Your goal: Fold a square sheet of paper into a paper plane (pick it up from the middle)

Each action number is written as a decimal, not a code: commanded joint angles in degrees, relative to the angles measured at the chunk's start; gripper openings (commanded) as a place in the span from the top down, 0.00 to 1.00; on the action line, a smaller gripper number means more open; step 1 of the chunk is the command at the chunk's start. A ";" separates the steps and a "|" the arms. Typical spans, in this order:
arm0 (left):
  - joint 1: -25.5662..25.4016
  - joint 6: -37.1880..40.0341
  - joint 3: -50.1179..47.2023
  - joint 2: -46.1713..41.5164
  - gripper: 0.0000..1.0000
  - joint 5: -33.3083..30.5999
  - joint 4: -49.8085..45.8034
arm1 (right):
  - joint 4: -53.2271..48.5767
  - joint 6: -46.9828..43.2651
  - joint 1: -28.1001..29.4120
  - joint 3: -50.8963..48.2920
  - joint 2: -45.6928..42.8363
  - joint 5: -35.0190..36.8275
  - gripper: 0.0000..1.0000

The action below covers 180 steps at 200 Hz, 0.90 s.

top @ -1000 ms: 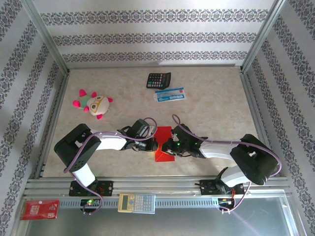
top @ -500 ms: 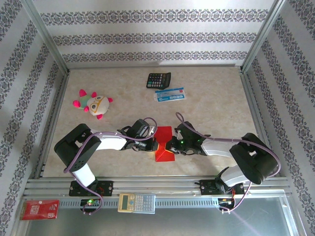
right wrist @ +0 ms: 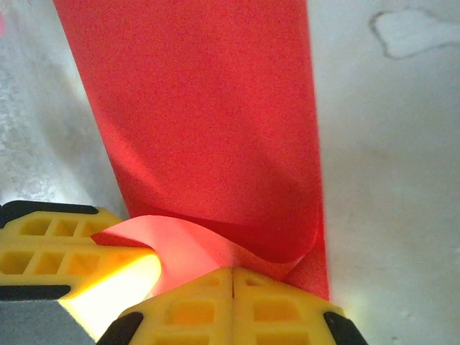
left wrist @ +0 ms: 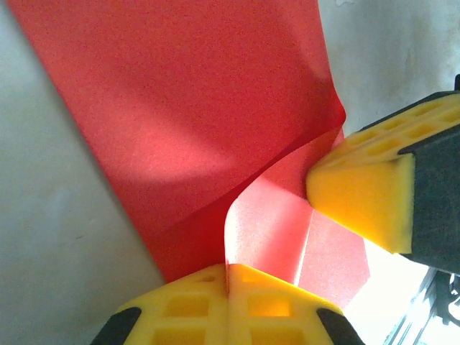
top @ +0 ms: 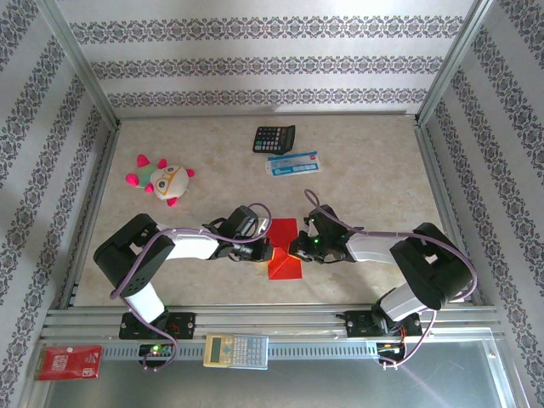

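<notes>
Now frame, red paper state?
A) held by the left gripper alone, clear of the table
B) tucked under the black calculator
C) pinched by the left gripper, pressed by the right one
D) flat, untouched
C: the left gripper is shut on a curled-up edge of the red paper and the closed right gripper presses on the paper, the two meeting over it from opposite sides.

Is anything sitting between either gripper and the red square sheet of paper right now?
Nothing visible. The left gripper is shut on the square sheet of paper, pinching it, and the closed right gripper only presses on it.
</notes>
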 commanded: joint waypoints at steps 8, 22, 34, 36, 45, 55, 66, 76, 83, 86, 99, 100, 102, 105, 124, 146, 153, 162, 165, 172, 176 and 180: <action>-1.05 1.94 -3.21 5.97 1.00 -9.28 -11.88 | -1.76 -2.51 -2.00 -0.05 -1.73 -1.32 0.98; -1.03 1.74 -3.32 5.98 1.00 -9.24 -11.76 | -2.13 -2.24 -2.27 0.74 -3.28 -2.02 0.98; -1.05 1.68 -3.21 5.96 1.00 -9.22 -11.81 | -2.12 -1.72 -2.24 1.31 -4.28 -2.31 0.98; -1.05 1.69 -3.21 5.95 1.00 -9.18 -11.86 | -2.06 -1.58 -2.23 1.39 -4.44 -2.38 0.98; -1.05 1.73 -3.23 5.85 1.00 -9.19 -11.96 | -2.08 -1.39 -2.16 1.83 -4.60 -2.44 0.98; -1.05 1.73 -3.31 5.81 1.00 -9.25 -12.05 | -2.08 -1.41 -2.15 2.19 -4.25 -2.47 0.98; -1.05 1.77 -3.39 5.65 1.00 -9.26 -12.02 | -1.92 -1.68 -2.14 2.47 -3.38 -2.45 0.98; -1.05 1.73 -3.48 5.62 1.00 -9.27 -12.05 | -1.78 -2.10 -2.21 2.72 -2.06 -2.49 0.98; -1.05 1.71 -3.48 5.57 1.00 -9.34 -12.00 | -1.66 -2.41 -2.34 2.83 -1.10 -2.43 0.98; -1.08 1.72 -3.44 5.54 1.00 -9.33 -12.01 | -1.55 -2.52 -2.36 2.82 -0.67 -2.56 0.98; -1.05 1.63 -3.41 5.52 1.00 -9.32 -11.97 | -1.16 -3.22 -2.62 2.88 0.89 -2.46 0.98; -1.05 1.63 -3.41 5.53 1.00 -9.29 -11.97 | -1.16 -3.28 -2.64 2.85 0.95 -2.43 0.98; -1.05 1.57 -3.41 5.53 1.00 -9.27 -11.97 | -1.16 -3.44 -2.66 2.83 1.20 -2.48 0.98; -1.05 1.56 -3.41 5.53 1.00 -9.28 -12.01 | -1.20 -3.70 -2.81 2.82 1.49 -2.40 0.98; -1.05 1.72 -3.05 5.54 1.00 -9.27 -12.38 | -1.20 -4.94 -3.82 2.20 2.59 -2.60 0.98; -1.05 1.95 -2.94 5.36 1.00 -9.35 -12.66 | -1.42 -6.17 -5.71 0.69 2.61 -3.05 0.98; -1.05 2.02 -2.98 5.35 1.00 -9.43 -12.62 | -1.73 -6.56 -6.41 0.33 2.41 -3.14 0.98; -1.09 1.92 -3.11 5.43 1.00 -9.48 -12.51 | -2.09 -7.15 -7.24 0.14 2.14 -3.28 0.98; -1.06 1.91 -3.06 5.45 1.00 -9.44 -12.57 | -2.22 -7.29 -7.53 0.03 2.09 -3.28 0.98; -1.05 1.98 -3.06 5.45 1.00 -9.45 -12.45 | -2.58 -7.59 -8.07 0.09 1.98 -3.40 0.98; -1.05 1.93 -3.11 5.49 1.00 -9.44 -12.46 | -2.76 -7.80 -8.39 0.14 1.95 -3.46 0.98; -1.05 1.98 -3.08 5.52 1.00 -9.44 -12.48 | -3.01 -8.09 -8.67 0.30 1.91 -3.50 0.98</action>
